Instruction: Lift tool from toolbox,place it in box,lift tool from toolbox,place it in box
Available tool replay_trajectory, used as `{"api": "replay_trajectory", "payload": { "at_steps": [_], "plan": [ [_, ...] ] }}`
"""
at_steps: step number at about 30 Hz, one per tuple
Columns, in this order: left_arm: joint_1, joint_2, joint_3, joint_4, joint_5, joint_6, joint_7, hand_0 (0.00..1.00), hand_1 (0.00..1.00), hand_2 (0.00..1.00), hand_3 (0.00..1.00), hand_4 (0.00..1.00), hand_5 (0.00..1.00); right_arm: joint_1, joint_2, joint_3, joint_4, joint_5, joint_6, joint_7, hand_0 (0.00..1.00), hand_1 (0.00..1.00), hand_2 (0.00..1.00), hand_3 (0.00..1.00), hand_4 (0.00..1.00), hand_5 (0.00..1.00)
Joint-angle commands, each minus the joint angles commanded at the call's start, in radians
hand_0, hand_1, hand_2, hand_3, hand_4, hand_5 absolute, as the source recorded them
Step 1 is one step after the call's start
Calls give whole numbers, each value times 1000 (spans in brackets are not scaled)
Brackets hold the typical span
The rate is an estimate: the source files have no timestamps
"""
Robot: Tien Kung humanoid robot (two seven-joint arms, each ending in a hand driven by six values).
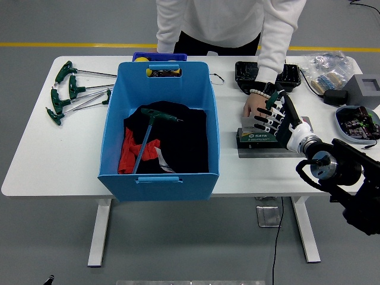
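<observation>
My right hand is over the toolbox, fingers spread and extended, gripping nothing that I can see. The toolbox lies directly under the fingers, a dark, low case with a green label strip along its near side, flat on the white counter.

A green-handled tool stands up just beyond my fingertips; whether my fingers touch it I can't tell. The person's hand rests on the toolbox's far edge, just left of my fingertips, white sleeve above it.

Well to the left of my hand sits the blue box, with dark and red cloth in the bottom. One T-handle wrench with a green grip already lies inside it on the cloth. Far left of that, past the box, several more green-handled wrenches lie loose on the counter.

To the right of my hand: a tray of small parts and a grey block. Beyond it, black cases.
</observation>
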Motion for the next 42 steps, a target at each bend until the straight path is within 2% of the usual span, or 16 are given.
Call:
{"api": "replay_trajectory", "payload": {
  "at_steps": [14,15,20,21,26,27,32,33,35,42],
  "plan": [
    [2,2,-16,0,29,4,10,723,750,791,724,743,649,23,50,1,-24,93,0,30,601,535,686,849,998,873],
    [3,2,-17,0,32,4,11,723,750,791,726,744,650,22,51,5,-22,104,-4,34,563,509,601,652,998,870],
    [6,3,-21,1,39,5,13,723,750,791,726,744,650,12,48,41,6,175,-41,66,563,509,601,652,998,870],
    [6,3,-22,1,40,5,14,723,750,791,725,746,652,10,46,49,13,187,-51,73,464,386,446,437,998,843],
    [10,2,-27,2,48,5,16,723,750,791,725,746,652,-2,34,97,63,244,-95,103,464,386,446,437,998,843],
    [12,2,-29,2,51,6,17,723,750,791,725,746,651,-5,30,111,80,259,-102,110,385,289,353,378,998,806],
    [16,2,-37,3,61,6,21,723,750,791,725,746,651,-13,21,156,130,292,-119,130,385,289,353,378,998,806],
    [16,2,-38,3,63,7,21,723,750,792,726,746,652,-14,20,165,140,297,-121,132,353,269,339,373,998,785],
    [18,2,-40,3,66,7,22,723,750,792,726,746,652,-16,17,180,156,301,-125,137,353,269,339,373,998,785],
    [18,2,-36,4,61,6,20,722,750,791,727,746,652,-12,6,198,196,306,-133,142,354,265,333,373,998,796]
  ]
}}
